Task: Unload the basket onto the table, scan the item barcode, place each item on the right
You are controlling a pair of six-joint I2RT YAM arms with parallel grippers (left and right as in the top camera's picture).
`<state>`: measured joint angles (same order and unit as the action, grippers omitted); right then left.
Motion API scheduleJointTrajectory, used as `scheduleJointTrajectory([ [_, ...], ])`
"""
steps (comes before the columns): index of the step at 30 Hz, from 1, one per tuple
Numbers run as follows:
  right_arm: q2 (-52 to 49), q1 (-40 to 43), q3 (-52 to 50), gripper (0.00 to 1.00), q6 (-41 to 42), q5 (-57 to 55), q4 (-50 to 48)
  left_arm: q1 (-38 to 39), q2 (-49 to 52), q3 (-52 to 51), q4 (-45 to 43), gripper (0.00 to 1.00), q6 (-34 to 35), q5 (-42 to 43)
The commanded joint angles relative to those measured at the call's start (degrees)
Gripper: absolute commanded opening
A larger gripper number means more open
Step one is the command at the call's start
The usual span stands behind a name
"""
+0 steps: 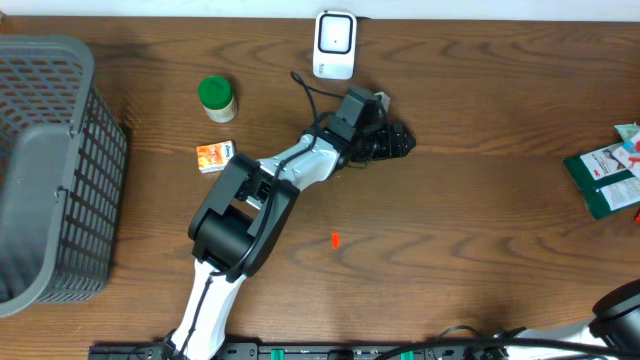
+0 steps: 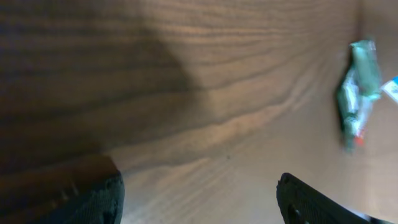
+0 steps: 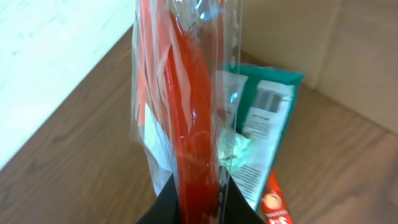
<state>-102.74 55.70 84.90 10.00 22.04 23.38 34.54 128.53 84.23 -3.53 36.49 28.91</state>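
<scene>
- While I look down from above, my left claw (image 1: 385, 142) sits near the middle of the table (image 1: 480, 230), a bit toward 12 o'clock.
- In its wrist view, its two fingers (image 2: 93, 202) stand wide apart, with only bare wood between them.
- My right claw (image 3: 193, 200) is pinched tight on a clear bag (image 3: 186, 112) with something red inside.
- The bag stands up straight out of the claw, and it fills the middle of the right wrist view.
- Just behind the bag, a green packet (image 3: 270, 118) lies flat on the wood.
- A red packet (image 3: 277, 208) peeks out at 5 o'clock in that same view.
- From above, I see only a bit of my right arm (image 1: 622, 312), low at 4 o'clock.
- The white scanner (image 1: 335, 44) sits at 12 o'clock on the table, near my left claw but not touching it.
- A jar (image 1: 216, 98) with a green lid is at 11 o'clock, with a small orange box (image 1: 215, 156) near it.
- A grey basket (image 1: 50, 170) fills the 9 o'clock side.
- A tiny red bit (image 1: 335, 239) lies alone near the middle.
</scene>
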Motion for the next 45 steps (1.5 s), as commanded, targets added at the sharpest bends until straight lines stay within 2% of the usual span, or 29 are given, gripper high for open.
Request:
scheduleJointTrajectory([
  [1,-4.74,0.52,0.07,0.01,1.38,7.96,-1.42,-0.17,0.68,0.48,2.97,0.79,-7.08,-11.23],
  [11,-15.5,0.55,0.04,0.01,1.92,11.72,-3.45,-0.17,0.68,4.83,9.09,0.79,-12.52,-16.83],
  [21,-16.68,1.44,0.07,0.03,1.7,6.14,-2.6,-0.17,0.57,4.96,9.73,0.79,-12.52,-17.64],
  [25,-16.68,3.26,0.07,0.19,1.49,4.96,-0.83,-0.17,-0.31,4.96,10.21,0.79,-12.96,-17.66],
  [27,-16.68,4.52,0.07,0.21,1.51,4.98,-0.09,-0.17,-1.05,4.96,10.23,0.79,-13.84,-17.88],
  [29,-16.68,5.79,0.07,0.32,1.51,4.98,0.57,-0.17,-1.9,4.96,10.21,0.79,-14.08,-18.08],
  [35,-16.68,9.51,0.07,0.42,0.81,5.03,3.72,-0.17,-3.34,4.96,10.19,0.79,-14.21,-18.05],
  [37,-16.68,10.38,0.07,0.52,0.0,5.01,4.7,-0.17,-3.56,4.96,10.19,0.79,-14.23,-18.05],
  [42,-16.65,12.02,0.07,0.64,-0.61,6.38,6.84,-0.17,-4.57,4.96,10.21,0.79,-14.38,-18.05],
  [45,-16.61,12.24,0.07,0.71,-2.84,12.09,7.72,-0.15,-6.08,4.96,10.4,0.79,-17.0,-18.05],
])
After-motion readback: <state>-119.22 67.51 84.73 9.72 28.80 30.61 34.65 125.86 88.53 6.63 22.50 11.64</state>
